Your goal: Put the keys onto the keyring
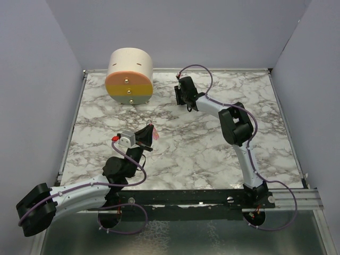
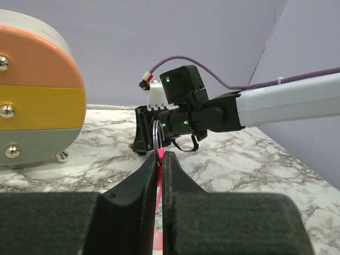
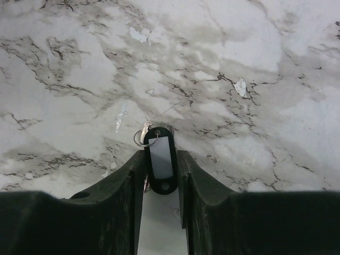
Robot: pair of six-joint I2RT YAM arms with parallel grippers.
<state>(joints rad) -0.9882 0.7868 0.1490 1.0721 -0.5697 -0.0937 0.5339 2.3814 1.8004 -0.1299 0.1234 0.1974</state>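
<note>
My left gripper (image 2: 161, 156) is shut on the keys (image 2: 159, 178), a slim bright pink piece pinched upright between its fingers, with a thin metal ring (image 2: 157, 133) sticking out above the tips. From above, that gripper (image 1: 151, 134) is held over the table's left middle with pink showing at its tip (image 1: 156, 136). The keyring (image 3: 161, 159), a black oval tag with a pale centre and a small wire loop (image 3: 141, 139) at its far end, lies on the marble. My right gripper (image 3: 161, 154) has its jaws against both long sides of the tag, at the table's back (image 1: 185, 94).
A round drawer unit (image 1: 129, 76) with peach, yellow and grey-green fronts and brass knobs stands at the back left, and it also shows in the left wrist view (image 2: 37, 101). Grey walls enclose the marble table (image 1: 212, 154). The right arm's wrist (image 2: 186, 114) faces the black tag.
</note>
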